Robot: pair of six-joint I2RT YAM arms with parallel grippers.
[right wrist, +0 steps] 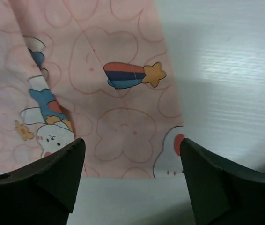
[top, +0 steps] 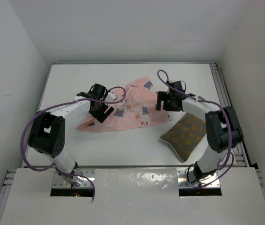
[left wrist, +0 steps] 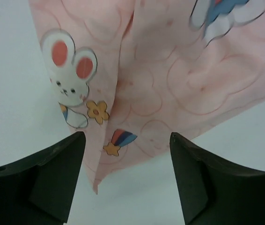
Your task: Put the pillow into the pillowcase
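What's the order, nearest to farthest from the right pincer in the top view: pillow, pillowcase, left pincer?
1. Pillowcase: its right edge lies directly below the right pincer.
2. Pillow: toward the arm bases, slightly to the right.
3. Left pincer: across the table, at the cloth's left end.
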